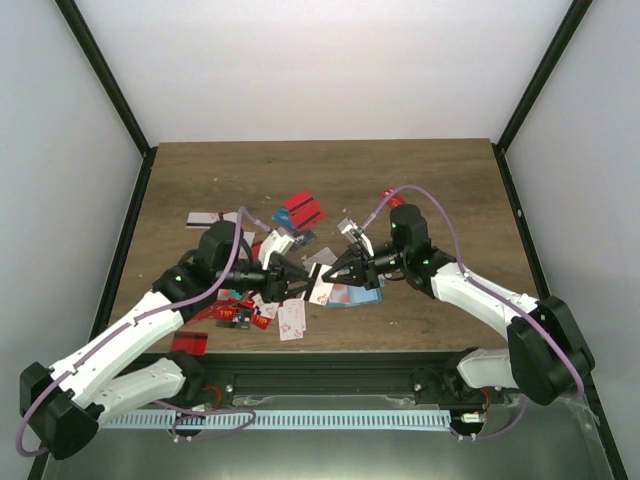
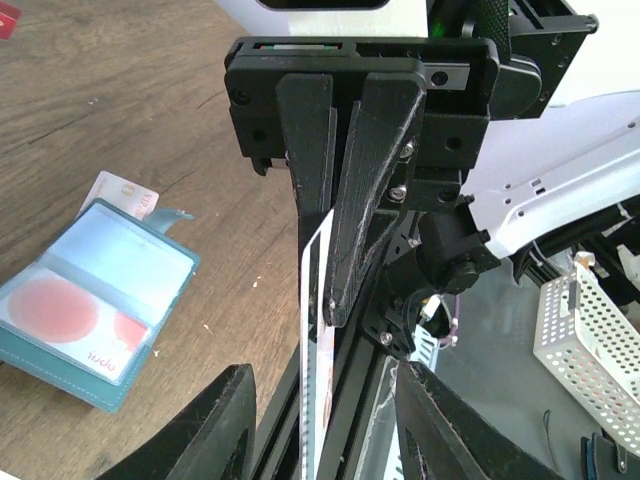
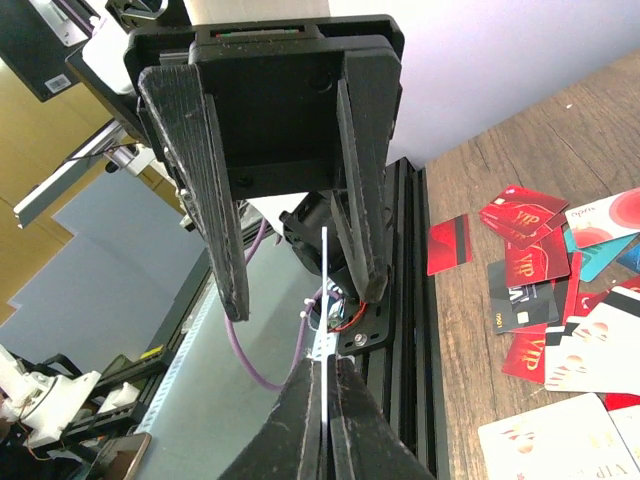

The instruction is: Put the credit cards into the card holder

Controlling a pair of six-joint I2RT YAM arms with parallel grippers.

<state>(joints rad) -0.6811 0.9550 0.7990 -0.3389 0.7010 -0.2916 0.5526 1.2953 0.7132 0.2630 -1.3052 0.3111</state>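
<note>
Credit card (image 3: 325,300) pinched edge-on in your right claw (image 3: 326,375), aloft near the open card holder (image 2: 60,378).
Likely thin, stiff, slick: grip its free edge squarely; your left claw (image 2: 320,380) is partly open around it.

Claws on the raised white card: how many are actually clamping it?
1. The right claw is shut on the white card, holding it edge-up. The left claw sits open around the card, its fingers not pinching it.
</note>
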